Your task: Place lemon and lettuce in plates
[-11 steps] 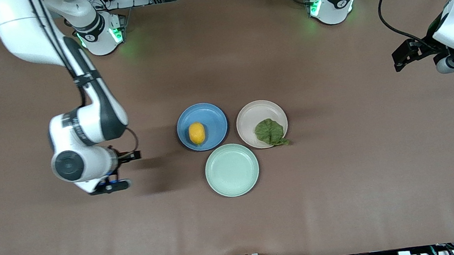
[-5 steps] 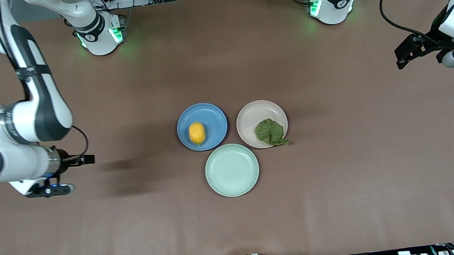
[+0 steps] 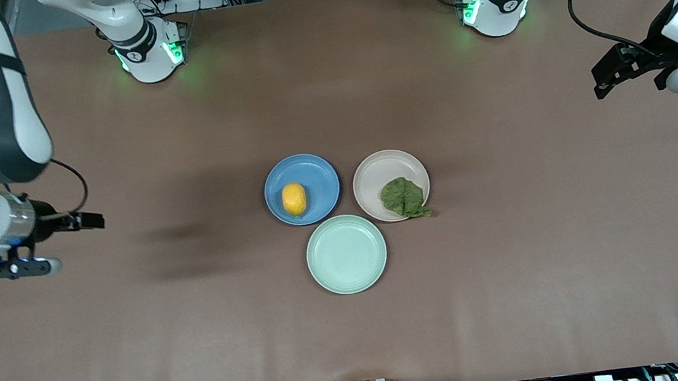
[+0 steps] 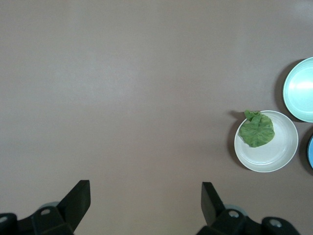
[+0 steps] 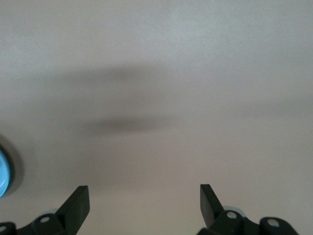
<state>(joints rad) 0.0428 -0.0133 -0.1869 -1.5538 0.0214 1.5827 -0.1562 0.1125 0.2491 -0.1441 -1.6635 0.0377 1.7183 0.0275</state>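
Basically done: lemon [image 3: 294, 199] sat in blue plate [image 3: 317, 170], lettuce [image 3: 404, 197] in beige plate [image 3: 376, 176]; left gripper [image 3: 606, 75] and right gripper [image 3: 87, 220] both wide, empty, over bare desk [image 3: 357, 337]; I judged parking clear best.

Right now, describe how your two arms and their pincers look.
Both arms are glossy white with black joint bands and green-lit bases. A black cable runs along each. The right pincer and left pincer are black, with flat, angular black fingers.
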